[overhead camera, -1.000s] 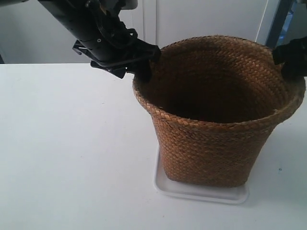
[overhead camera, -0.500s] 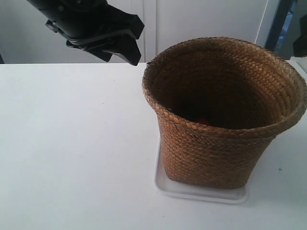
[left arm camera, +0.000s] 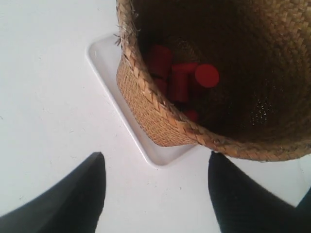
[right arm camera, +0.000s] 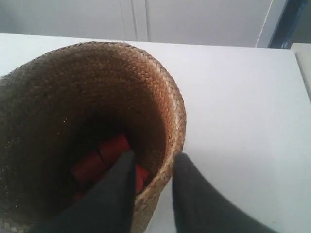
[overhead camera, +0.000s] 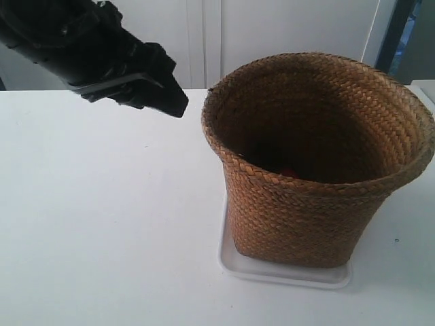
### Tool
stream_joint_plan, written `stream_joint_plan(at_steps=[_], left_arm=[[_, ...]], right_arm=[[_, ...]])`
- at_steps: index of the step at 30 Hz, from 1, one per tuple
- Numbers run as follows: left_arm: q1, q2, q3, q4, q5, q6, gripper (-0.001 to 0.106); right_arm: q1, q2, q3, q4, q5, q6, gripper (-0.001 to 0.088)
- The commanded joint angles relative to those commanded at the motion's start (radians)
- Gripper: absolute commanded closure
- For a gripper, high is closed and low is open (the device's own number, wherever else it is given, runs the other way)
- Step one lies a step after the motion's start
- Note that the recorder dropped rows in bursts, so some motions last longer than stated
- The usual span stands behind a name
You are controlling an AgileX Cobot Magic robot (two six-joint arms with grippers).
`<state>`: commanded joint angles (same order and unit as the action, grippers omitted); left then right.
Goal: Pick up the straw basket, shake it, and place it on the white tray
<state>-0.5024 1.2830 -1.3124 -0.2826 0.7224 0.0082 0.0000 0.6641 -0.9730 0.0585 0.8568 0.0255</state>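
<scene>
The straw basket (overhead camera: 306, 204) stands upright on the white tray (overhead camera: 285, 275), whose rim shows below its base. Several red cylinders (left arm camera: 180, 80) lie inside the basket. My left gripper (overhead camera: 166, 95) hangs open above the table, apart from the basket's rim at the exterior view's left; in its wrist view the gripper (left arm camera: 155, 162) is empty, with the tray (left arm camera: 104, 58) and the basket (left arm camera: 160, 121) beyond it. My right gripper (right arm camera: 153, 162) is slightly open above the basket's rim (right arm camera: 177, 126), which shows between its fingers. It is out of the exterior view.
A white table (overhead camera: 102, 238) carries everything. White cabinet doors (overhead camera: 285, 27) stand behind it, and a dark upright (overhead camera: 394, 30) stands at the back right. The table's right edge (right arm camera: 301, 68) shows in the right wrist view.
Both grippers have let go of the basket's rim. The left arm has drawn back and down to the exterior view's left. The right arm has left that view. The basket's rim sprang back round.
</scene>
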Motion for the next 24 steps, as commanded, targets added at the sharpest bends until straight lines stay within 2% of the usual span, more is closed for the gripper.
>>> stream_joint_plan(at_steps=[1,2,9,13,20,24], left_arm=[[0.000,-0.019,0.017,0.000,-0.007,0.000,0.041],[0.000,-0.030,0.034,0.000,-0.012,0.002,0.041],[0.000,-0.120,0.135,0.000,-0.067,0.043,0.041],[0.000,-0.156,0.189,0.000,-0.113,0.045,0.041],[0.000,-0.202,0.247,-0.002,-0.169,0.052,0.041],[0.000,-0.212,0.261,-0.002,-0.179,0.058,0.041]], right_arm=[[0.000,-0.025,0.022,0.005,-0.015,0.000,0.0834],[0.000,-0.051,0.035,0.020,-0.026,-0.002,0.0869],[0.000,-0.235,0.127,0.075,-0.113,-0.117,0.0868],[0.000,-0.337,0.172,0.082,-0.111,-0.137,0.0868],[0.000,-0.503,0.279,0.132,-0.120,-0.137,0.0868],[0.000,-0.626,0.338,0.132,-0.161,-0.208,0.0868]])
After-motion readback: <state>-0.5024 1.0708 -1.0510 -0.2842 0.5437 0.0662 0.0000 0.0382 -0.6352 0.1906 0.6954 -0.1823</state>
